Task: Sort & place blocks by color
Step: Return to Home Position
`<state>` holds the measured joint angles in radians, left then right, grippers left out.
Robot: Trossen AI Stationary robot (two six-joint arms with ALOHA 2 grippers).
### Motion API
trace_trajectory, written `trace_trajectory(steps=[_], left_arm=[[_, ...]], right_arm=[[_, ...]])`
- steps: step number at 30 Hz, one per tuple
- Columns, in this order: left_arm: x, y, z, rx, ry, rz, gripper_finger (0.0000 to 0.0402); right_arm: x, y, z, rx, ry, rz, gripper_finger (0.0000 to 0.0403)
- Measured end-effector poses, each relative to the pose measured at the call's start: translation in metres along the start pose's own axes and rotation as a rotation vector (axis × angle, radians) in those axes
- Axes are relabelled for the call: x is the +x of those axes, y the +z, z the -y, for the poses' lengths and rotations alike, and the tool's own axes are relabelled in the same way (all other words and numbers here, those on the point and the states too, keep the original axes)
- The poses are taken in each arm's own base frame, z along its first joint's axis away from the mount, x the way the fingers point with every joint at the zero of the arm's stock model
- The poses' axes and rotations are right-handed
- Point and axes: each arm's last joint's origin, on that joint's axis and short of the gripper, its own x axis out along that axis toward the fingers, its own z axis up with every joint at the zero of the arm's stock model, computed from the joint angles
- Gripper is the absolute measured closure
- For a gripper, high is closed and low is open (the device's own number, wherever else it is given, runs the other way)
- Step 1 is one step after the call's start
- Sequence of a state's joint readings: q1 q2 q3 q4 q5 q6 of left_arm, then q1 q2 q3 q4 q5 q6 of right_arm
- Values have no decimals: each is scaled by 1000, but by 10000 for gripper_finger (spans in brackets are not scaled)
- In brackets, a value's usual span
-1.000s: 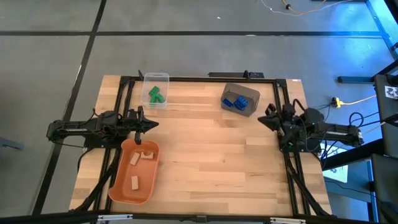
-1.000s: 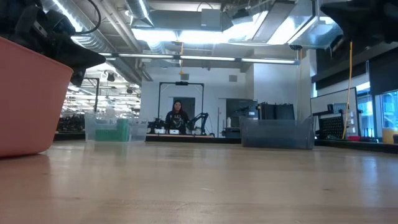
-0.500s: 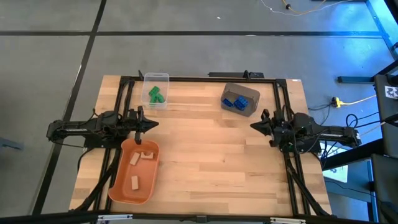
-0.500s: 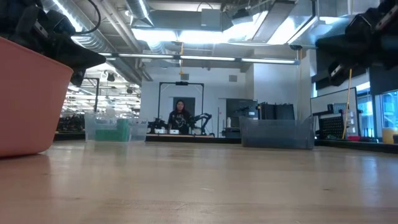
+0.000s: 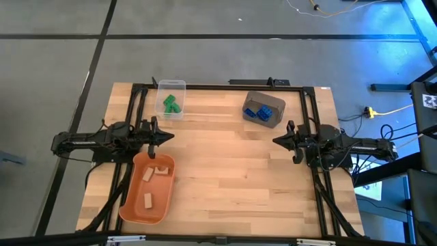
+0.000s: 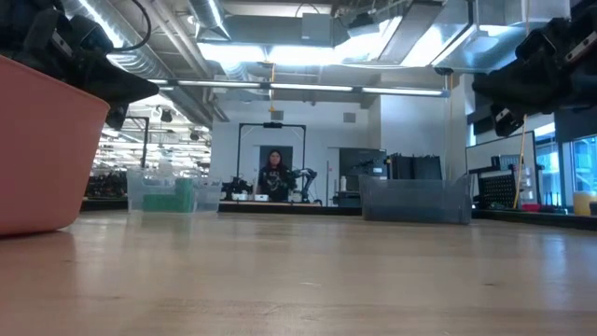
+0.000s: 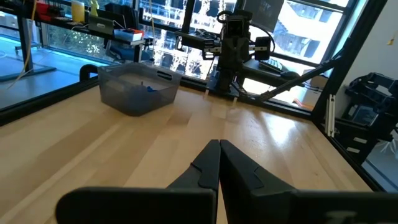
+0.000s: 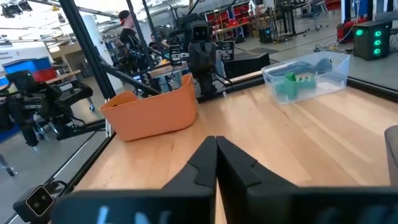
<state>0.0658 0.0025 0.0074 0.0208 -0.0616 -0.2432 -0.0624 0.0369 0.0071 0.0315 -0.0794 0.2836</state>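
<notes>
Green blocks [image 5: 170,104] lie in a clear bin at the table's far left, also seen in the right wrist view as green blocks [image 8: 297,82]. Blue blocks [image 5: 263,113] sit in a dark grey bin at the far right. Tan wood blocks [image 5: 148,174] rest on the floor of the orange tub at the near left. My left gripper [image 7: 219,144] is shut, hovering above the table just beyond the tub's far rim. My right gripper [image 8: 216,140] is shut, held above the table's right side, near the grey bin.
The orange tub [image 5: 136,205] stands at the near left edge, the clear bin [image 5: 171,84] and the grey bin [image 5: 254,100] along the far edge. Bare wood [image 5: 232,171] lies between the arms. A person [image 6: 274,174] stands in the room far behind the table.
My right gripper has moved lower, staying over the table's right side. The left arm and the blocks have kept still.
</notes>
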Motion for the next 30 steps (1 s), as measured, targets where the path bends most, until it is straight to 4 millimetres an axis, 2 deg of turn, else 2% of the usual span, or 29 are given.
trace_trajectory(steps=[30], left_arm=[[0, 0, 0, 0, 0, 1, 401]], right_arm=[[0, 0, 0, -1, 1, 1, 384]])
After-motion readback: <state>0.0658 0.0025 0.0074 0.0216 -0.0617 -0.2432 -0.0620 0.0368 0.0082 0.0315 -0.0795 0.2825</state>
